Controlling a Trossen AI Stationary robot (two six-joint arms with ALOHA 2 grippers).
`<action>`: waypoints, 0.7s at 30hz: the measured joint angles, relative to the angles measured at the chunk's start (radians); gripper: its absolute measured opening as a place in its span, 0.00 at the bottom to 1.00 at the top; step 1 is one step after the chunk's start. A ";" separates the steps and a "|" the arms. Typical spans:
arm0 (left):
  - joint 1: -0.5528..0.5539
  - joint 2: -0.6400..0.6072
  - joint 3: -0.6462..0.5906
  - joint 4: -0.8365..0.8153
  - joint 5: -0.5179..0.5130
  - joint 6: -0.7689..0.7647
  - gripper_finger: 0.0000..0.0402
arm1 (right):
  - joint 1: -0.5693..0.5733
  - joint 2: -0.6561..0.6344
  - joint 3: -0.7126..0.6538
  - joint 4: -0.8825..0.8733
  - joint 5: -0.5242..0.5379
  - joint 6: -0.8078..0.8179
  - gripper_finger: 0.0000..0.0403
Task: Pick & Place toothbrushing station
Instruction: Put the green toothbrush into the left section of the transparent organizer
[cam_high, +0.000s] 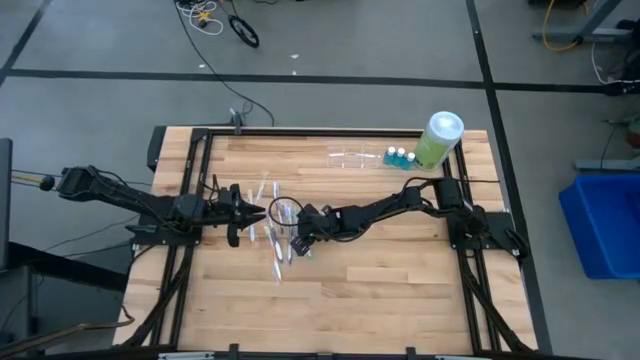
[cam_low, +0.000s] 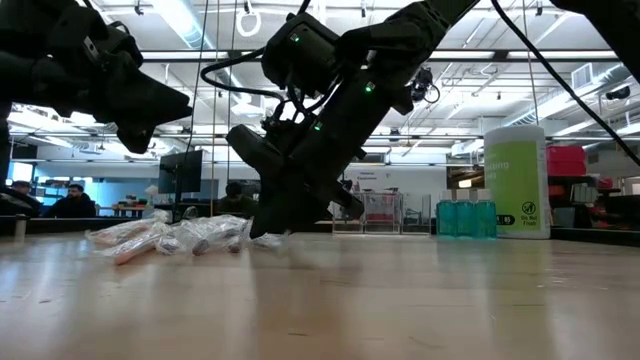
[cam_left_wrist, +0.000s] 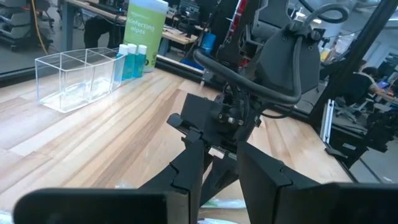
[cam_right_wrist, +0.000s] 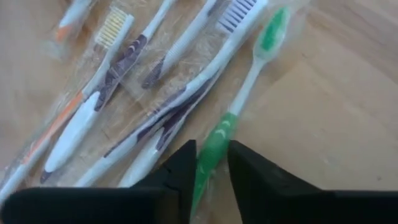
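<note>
high view: on the wooden table (cam_high: 400, 260) the right pincer (cam_high: 300, 240) reaches down into a scatter of wrapped toothbrushes (cam_high: 272, 235) left of the middle, and the left pincer (cam_high: 248, 212) hangs just at nine o'clock of that pile. the toothbrushing station (cam_high: 352, 157), a clear rack, sits near the table's twelve o'clock edge, well apart from both pincers, with small white-capped bottles (cam_high: 400, 157) and a green wipes bottle (cam_high: 438, 140) at its three o'clock

low view: the right arm slants down onto the heap of wrapped brushes (cam_low: 170, 238); the clear rack (cam_low: 382, 212) stands far behind

left wrist view: whether the left pincer is open or closed i cannot tell; the rack (cam_left_wrist: 78, 78) stands empty beside the bottles

right wrist view: the right pincer (cam_right_wrist: 211, 163) is closing its fingers on the handle of a green toothbrush (cam_right_wrist: 245, 87), which lies on the table among white and orange ones
</note>
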 joint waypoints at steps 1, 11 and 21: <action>0.000 0.000 0.000 0.000 0.000 0.000 0.24 | 0.000 0.000 0.000 -0.002 0.001 -0.004 0.21; 0.000 0.000 0.000 0.000 0.000 0.000 0.24 | 0.003 -0.010 0.000 -0.023 0.039 -0.045 0.02; 0.000 0.001 0.000 -0.004 0.000 -0.001 0.24 | 0.029 -0.106 -0.099 0.007 0.208 -0.040 0.01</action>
